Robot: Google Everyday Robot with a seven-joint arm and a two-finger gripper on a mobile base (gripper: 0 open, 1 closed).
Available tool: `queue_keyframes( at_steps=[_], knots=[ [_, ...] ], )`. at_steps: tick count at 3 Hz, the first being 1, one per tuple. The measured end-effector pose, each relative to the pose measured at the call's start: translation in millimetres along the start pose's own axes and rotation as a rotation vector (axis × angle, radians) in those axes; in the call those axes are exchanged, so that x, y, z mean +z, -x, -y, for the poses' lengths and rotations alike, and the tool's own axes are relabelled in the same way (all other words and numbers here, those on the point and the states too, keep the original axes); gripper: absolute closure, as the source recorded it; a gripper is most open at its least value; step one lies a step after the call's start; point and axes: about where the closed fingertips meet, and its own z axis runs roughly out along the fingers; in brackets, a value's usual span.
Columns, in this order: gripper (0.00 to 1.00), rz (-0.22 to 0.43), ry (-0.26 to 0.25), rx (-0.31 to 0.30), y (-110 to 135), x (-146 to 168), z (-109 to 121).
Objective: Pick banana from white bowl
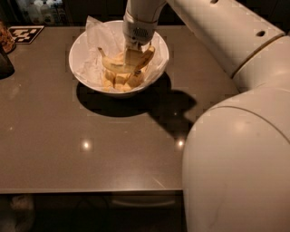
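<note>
Glossy white rounded arm (235, 41) w/ small dark holes, grey vented wrist (139, 32); hand (131, 56) in white bowl (86, 80).

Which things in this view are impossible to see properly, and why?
Camera view: the gripper, down in the white bowl, covers part of the banana.
Camera view: the dark object at left is cut off by the frame edge.
Camera view: the bottles behind are too dim to identify.
</note>
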Motion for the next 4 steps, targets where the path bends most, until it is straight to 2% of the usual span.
queue_keyframes(
  at_steps=[1, 2, 4],
  knots=[
    [1.0, 0.006, -0.011, -0.002, 3, -1, 2],
    [1.0, 0.028, 0.0, -0.026, 10, -4, -4],
    [1.0, 0.068, 0.009, -0.028, 16, -28, -43]
  ],
)
